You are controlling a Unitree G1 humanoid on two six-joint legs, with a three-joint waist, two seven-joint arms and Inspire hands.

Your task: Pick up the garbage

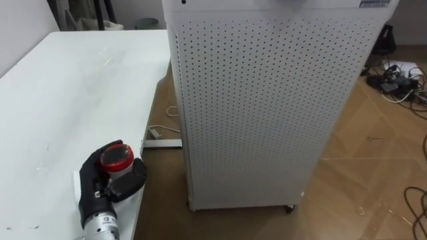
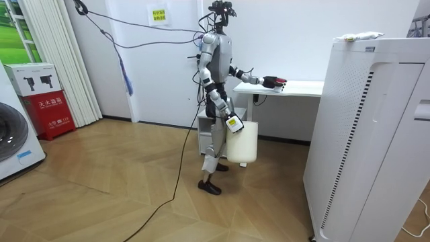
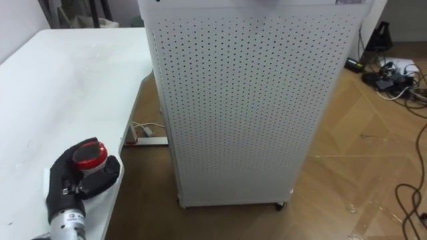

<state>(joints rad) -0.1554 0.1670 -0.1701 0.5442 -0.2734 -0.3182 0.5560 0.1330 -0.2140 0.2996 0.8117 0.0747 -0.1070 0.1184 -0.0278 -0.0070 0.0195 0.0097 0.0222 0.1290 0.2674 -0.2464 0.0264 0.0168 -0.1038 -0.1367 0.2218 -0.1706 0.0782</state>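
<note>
- Perforated white cabinet [image 1: 267, 100]: stands on the wood floor just beside the table's end. It is closed, with no contents in sight, and is judged no part of the task.
- White table [image 1: 67, 87]: the robot stands at its near edge, and the top is bare apart from the hand and its load.
- White bin [image 2: 243, 142]: hangs at the robot's hip in the room view, with the right hand [image 2: 233, 123] at its rim. The grip cannot be told, the inside is not visible, and it is judged the receptacle for the garbage.
- Left hand [image 1: 110, 183]: dark fingers are curled round the item, over the table's near edge.
- Small red-lidded pot [image 1: 117, 158]: held upright in the left hand with the lid on, so its contents are hidden. It is judged light and rigid, with smooth, possibly slippery sides. A wrap round the body below the lid looks soundest, with little squeeze needed.
</note>
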